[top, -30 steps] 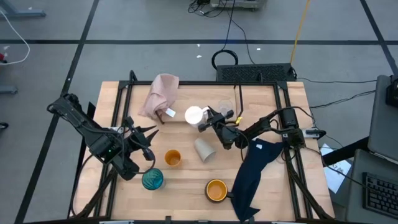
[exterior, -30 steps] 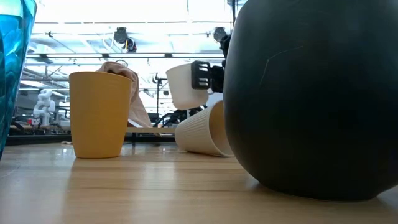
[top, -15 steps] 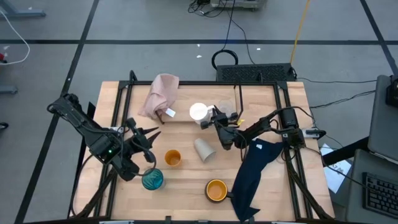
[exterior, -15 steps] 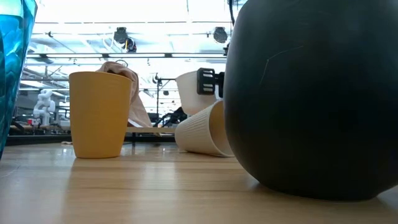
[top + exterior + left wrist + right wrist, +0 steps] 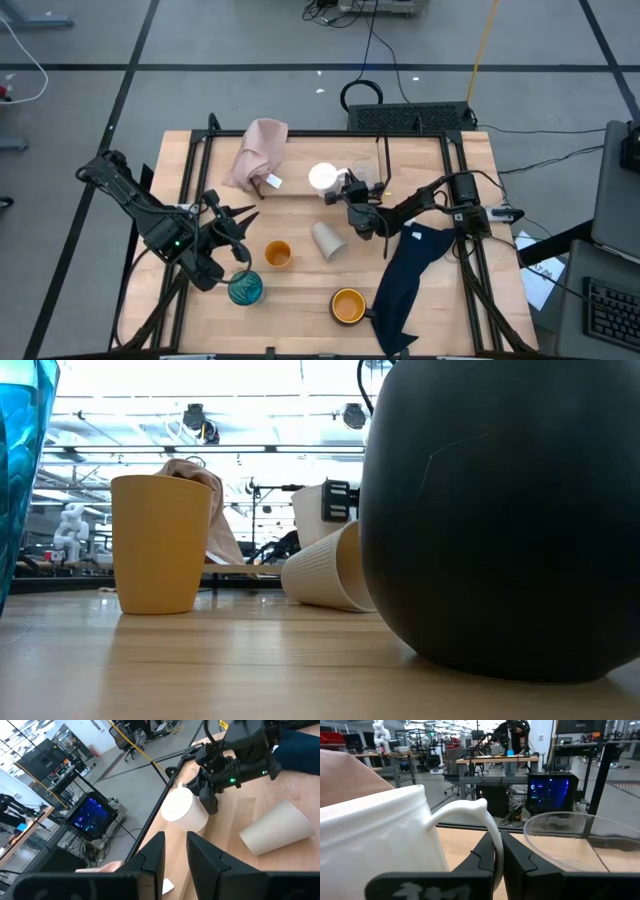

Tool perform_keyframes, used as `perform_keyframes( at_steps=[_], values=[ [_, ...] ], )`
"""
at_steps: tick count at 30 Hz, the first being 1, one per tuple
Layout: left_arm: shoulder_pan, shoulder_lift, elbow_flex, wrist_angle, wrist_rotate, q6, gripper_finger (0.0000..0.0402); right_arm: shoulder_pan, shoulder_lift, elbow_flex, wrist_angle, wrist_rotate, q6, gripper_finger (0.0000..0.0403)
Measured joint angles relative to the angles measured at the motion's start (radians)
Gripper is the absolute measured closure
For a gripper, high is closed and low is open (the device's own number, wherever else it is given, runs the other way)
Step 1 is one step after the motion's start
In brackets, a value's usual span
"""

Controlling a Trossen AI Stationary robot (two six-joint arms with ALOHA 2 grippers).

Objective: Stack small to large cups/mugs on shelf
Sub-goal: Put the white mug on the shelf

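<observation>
My right gripper (image 5: 345, 190) is shut on the white handled mug (image 5: 322, 178) over the far middle of the table, by the black rod shelf (image 5: 300, 133). The tiny clear cup (image 5: 570, 840) stands right beside the mug. The beige cup (image 5: 329, 240) lies on its side. The small orange cup (image 5: 277, 254), the teal glass (image 5: 245, 289) and the wider orange-yellow mug (image 5: 347, 305) stand upright nearer the front. My left gripper (image 5: 238, 232) is open and empty, just left of the orange cup and above the teal glass. My right gripper pinches the mug's handle (image 5: 490, 820) between its two fingers, which come roughly level from the table's right. The mug (image 5: 315, 510) is upright. Its base is hidden behind the beige cup (image 5: 325, 575) in the low view, so I cannot tell whether it rests on anything.
A pink cloth (image 5: 260, 155) lies at the far left on the shelf's rods. A navy cloth (image 5: 410, 270) lies along the right, next to the orange-yellow mug. A big dark round body (image 5: 500, 510) fills the right of the low view.
My right gripper has carried the white mug a little toward the table's right and far edges and downward. The mug, tilted before, now stands upright.
</observation>
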Motion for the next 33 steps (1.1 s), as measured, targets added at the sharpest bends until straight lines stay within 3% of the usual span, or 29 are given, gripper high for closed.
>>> perform_keyframes(
  at_steps=[7, 14, 33],
  values=[
    [0.0, 0.0, 0.0, 0.0, 0.001, -0.003, 0.0321, -0.007, 0.0, 0.0, -0.005, -0.005, 0.016, 0.04],
    [0.0, 0.0, 0.0, 0.0, 0.011, -0.004, 0.0321, -0.028, 0.0, 0.0, -0.065, -0.056, 0.16, 0.04],
    [0.0, 0.0, 0.0, 0.008, 0.036, -0.007, 0.0321, -0.034, 0.0, 0.0, -0.088, -0.055, 0.157, 0.0396]
  ],
)
